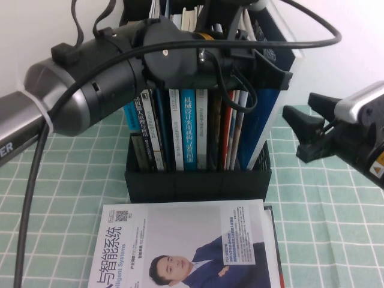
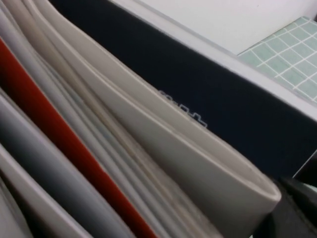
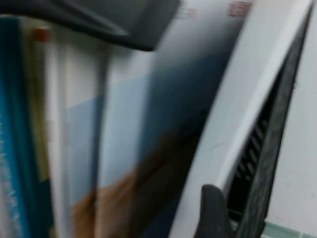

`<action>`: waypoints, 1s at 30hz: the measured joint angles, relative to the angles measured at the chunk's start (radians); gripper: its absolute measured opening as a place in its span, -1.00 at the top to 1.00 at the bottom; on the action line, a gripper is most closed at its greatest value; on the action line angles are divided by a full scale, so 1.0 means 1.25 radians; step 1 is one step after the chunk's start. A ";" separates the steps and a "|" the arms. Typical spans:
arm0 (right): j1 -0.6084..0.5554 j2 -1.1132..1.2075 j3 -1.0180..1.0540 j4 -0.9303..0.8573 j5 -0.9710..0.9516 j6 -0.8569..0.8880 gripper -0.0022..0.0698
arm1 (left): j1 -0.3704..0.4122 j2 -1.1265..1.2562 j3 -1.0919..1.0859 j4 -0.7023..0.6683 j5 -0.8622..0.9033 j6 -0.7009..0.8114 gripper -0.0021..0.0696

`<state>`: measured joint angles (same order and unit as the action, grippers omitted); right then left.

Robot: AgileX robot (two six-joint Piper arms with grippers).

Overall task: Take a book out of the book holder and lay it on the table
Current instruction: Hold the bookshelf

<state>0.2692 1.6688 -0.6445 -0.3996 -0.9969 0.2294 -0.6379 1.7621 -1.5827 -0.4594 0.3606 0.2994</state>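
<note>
Your left gripper sits among upright magazines in the rack, jaws hidden; your right gripper, jaws wide, moves alongside.

**Green grid table carries a rack and a magazine**

The table is covered by a pale green cloth with a white grid, filling the lower half of the high view. At centre frame the black book holder stands upright on it, packed with books. Just in front of the holder, at the bottom centre, a white magazine showing a man in a blue suit lies flat on the cloth, with another publication's edge showing under its right side.
</note>
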 joint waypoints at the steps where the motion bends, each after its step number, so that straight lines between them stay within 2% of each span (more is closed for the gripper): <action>1: 0.002 0.014 -0.010 0.026 0.003 -0.003 -0.29 | 0.004 0.000 0.000 0.001 0.000 0.000 0.95; 15: 0.005 0.088 -0.051 -0.070 -0.034 0.055 -0.30 | 0.008 0.000 0.000 0.011 0.005 -0.002 0.95; 25: 0.005 0.119 -0.100 -0.045 -0.083 0.053 -0.30 | 0.008 0.000 0.000 0.016 0.005 -0.005 0.95; 28: 0.005 0.129 -0.117 -0.056 -0.103 0.056 -0.22 | 0.008 0.000 0.000 0.016 0.005 -0.005 0.95; 30: 0.005 0.133 -0.117 -0.056 -0.110 0.056 -0.04 | 0.008 0.000 0.000 0.016 0.005 -0.005 0.95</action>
<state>0.2751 1.8348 -0.7904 -0.4698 -1.1339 0.2995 -0.6277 1.7621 -1.5827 -0.4398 0.3671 0.2935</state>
